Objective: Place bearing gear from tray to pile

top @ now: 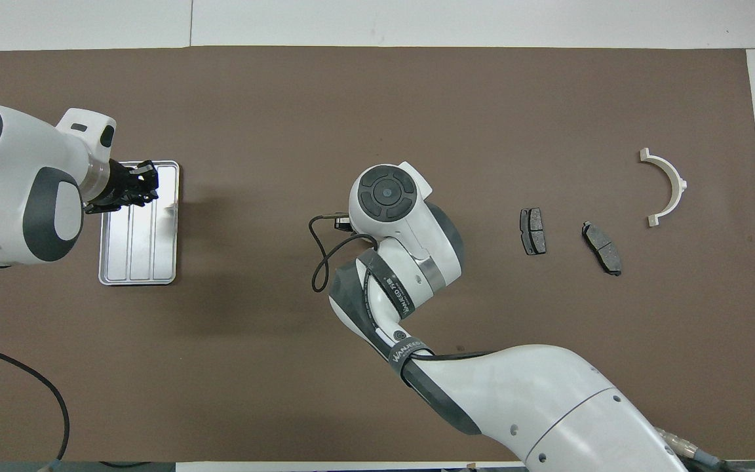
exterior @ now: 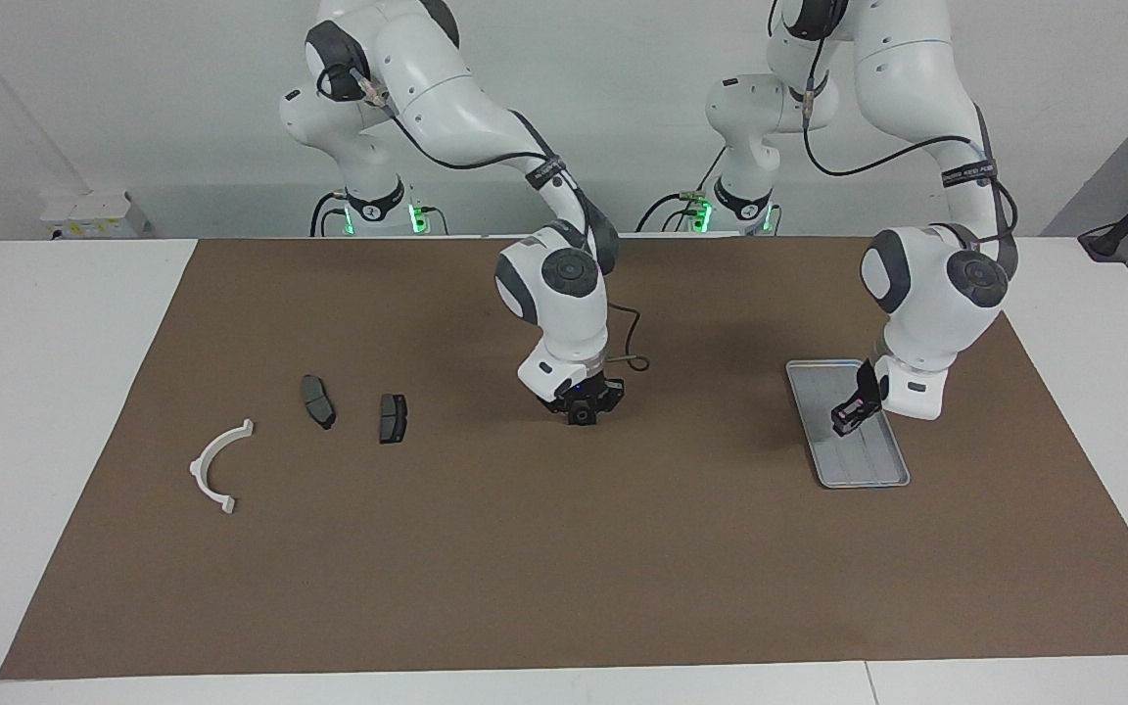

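Observation:
The bearing gear [exterior: 581, 414], a small dark round part, sits low at the middle of the brown mat with my right gripper [exterior: 581, 411] shut on it. From overhead the right wrist hides both. The silver tray [exterior: 868, 472] [top: 135, 265] lies toward the left arm's end, and nothing shows in it. My left gripper [exterior: 848, 419] [top: 143, 185] hangs shut over the tray and holds a small dark part. The pile lies toward the right arm's end: two dark brake pads [exterior: 317, 400] [exterior: 393, 417] and a white half-ring bracket [exterior: 216, 466].
The brown mat [exterior: 564, 548] covers most of the white table. A black cable loop [exterior: 634, 364] hangs at the right wrist. From overhead the brake pads [top: 533, 231] [top: 601, 247] and the bracket [top: 669, 187] lie spaced apart in a row.

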`<state>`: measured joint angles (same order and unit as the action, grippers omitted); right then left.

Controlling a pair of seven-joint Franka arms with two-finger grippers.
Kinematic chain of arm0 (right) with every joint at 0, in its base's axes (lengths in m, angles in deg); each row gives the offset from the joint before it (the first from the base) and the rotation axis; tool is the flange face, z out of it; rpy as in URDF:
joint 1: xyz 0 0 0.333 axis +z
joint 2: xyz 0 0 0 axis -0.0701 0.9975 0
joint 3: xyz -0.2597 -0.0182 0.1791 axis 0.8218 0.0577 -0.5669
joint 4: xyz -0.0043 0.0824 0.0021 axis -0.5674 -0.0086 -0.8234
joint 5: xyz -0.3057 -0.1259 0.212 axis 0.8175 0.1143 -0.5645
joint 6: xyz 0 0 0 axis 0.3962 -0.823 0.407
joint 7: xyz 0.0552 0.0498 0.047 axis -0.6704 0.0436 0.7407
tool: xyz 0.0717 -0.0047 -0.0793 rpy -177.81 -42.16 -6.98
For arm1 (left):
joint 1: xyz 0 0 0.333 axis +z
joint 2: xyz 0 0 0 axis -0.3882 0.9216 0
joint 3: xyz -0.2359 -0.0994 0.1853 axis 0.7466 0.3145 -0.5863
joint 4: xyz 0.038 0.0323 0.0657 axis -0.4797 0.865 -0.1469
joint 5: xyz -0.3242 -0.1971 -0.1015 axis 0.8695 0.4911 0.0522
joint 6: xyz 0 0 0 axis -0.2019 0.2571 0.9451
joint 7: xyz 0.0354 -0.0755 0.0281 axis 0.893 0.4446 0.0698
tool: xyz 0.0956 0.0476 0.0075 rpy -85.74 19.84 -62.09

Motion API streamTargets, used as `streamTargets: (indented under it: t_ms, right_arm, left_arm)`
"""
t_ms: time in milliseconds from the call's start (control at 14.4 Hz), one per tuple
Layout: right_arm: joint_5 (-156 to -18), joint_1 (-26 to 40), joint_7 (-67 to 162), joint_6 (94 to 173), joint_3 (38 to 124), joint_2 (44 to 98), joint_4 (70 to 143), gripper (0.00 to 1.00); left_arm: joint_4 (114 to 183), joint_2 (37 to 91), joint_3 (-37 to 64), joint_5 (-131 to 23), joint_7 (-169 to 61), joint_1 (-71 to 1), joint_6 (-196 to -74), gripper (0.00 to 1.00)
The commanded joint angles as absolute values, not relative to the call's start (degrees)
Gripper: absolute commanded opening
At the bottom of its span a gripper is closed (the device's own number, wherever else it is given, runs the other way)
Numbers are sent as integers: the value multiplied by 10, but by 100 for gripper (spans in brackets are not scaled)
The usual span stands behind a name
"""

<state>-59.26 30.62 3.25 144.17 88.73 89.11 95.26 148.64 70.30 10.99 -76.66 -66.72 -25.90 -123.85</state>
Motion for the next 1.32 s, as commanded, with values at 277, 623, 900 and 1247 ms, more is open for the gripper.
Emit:
streamTargets:
  t_ms: [277, 623, 900, 1247]
  right_arm:
    - [-596, 209, 165, 1332, 884, 824, 936, 0]
    - [-596, 112, 309, 1317, 884, 771, 977, 0]
    - [-596, 47, 424, 1332, 885, 750, 1035, 0]
    - [-596, 13, 495, 1427, 885, 728, 1124, 0]
  left_arm:
    - [1485, 677, 104, -695, -807, -336, -1232, 0]
    - [1448, 690, 101, -712, -1004, -490, -1250, 0]
    - [1274, 833, 101, -784, -1163, -580, -1207, 0]
    - [1254, 890, 97, -819, -1166, -621, -1209, 0]
